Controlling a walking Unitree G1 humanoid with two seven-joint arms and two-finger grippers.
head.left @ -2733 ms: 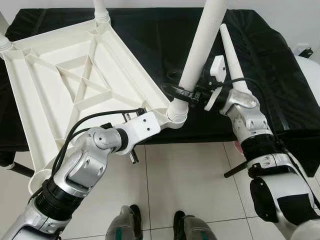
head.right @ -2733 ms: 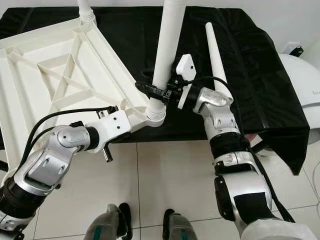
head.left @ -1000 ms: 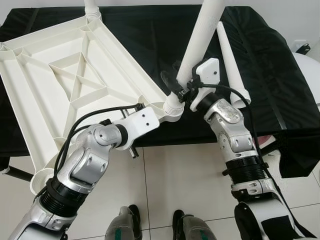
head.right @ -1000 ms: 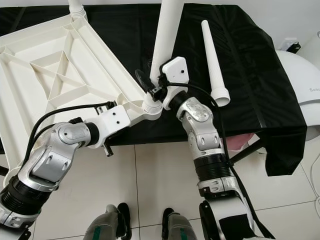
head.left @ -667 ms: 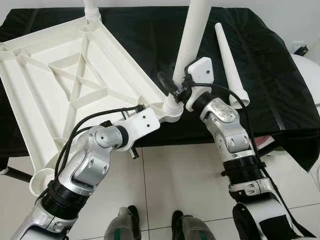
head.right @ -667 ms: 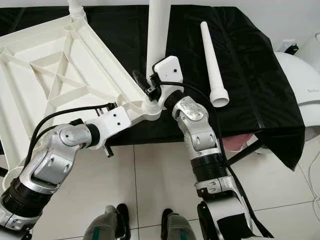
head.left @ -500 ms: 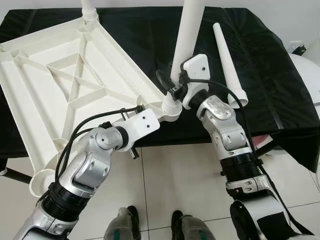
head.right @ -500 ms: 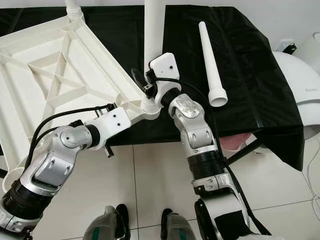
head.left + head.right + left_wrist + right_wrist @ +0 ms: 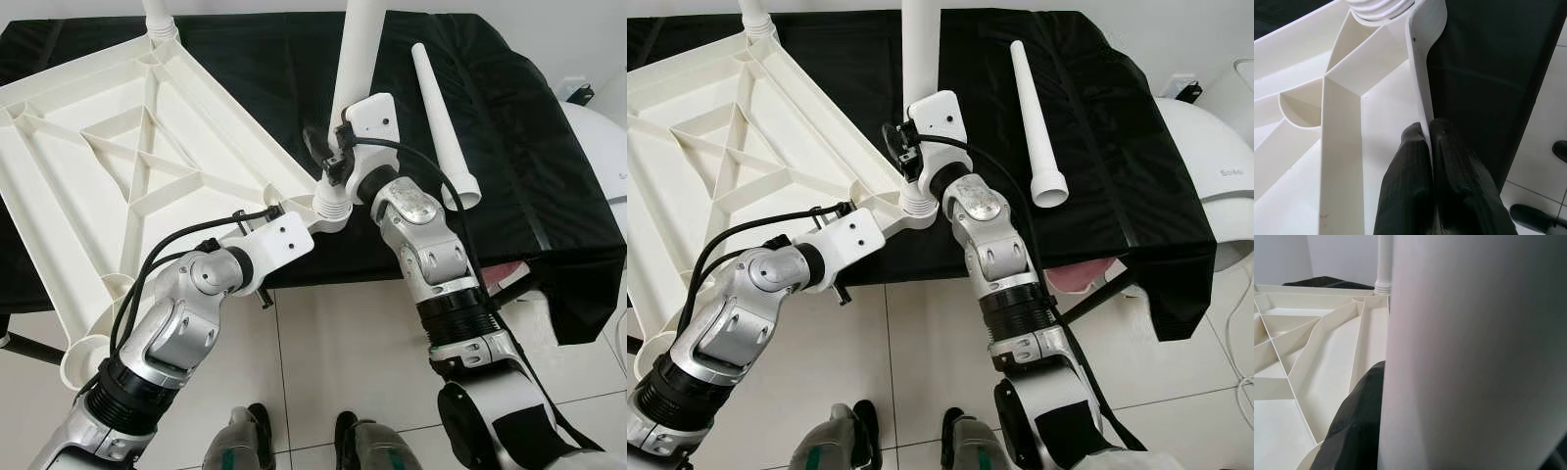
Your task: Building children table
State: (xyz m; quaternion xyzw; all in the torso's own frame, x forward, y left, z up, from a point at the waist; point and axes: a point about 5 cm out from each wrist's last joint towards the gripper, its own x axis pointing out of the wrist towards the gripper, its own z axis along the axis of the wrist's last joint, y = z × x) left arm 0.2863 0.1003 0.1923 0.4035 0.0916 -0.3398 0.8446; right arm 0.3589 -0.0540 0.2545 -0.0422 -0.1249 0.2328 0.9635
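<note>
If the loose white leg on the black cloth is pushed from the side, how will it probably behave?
The loose leg looks round and tapered, so it would probably roll in a curve. It seems stiff hollow plastic, likely light. The black cloth may slow it.

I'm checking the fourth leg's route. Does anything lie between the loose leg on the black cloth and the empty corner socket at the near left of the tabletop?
Yes. The left arm, whose fingers pinch the tabletop rim, and the mounted leg held by the right gripper both lie between the loose leg and the empty socket.

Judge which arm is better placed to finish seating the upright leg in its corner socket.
Right, probably. The right claw is shut on the upright leg just above the socket. The left claw pinches the tabletop rim, steadying it.
</note>
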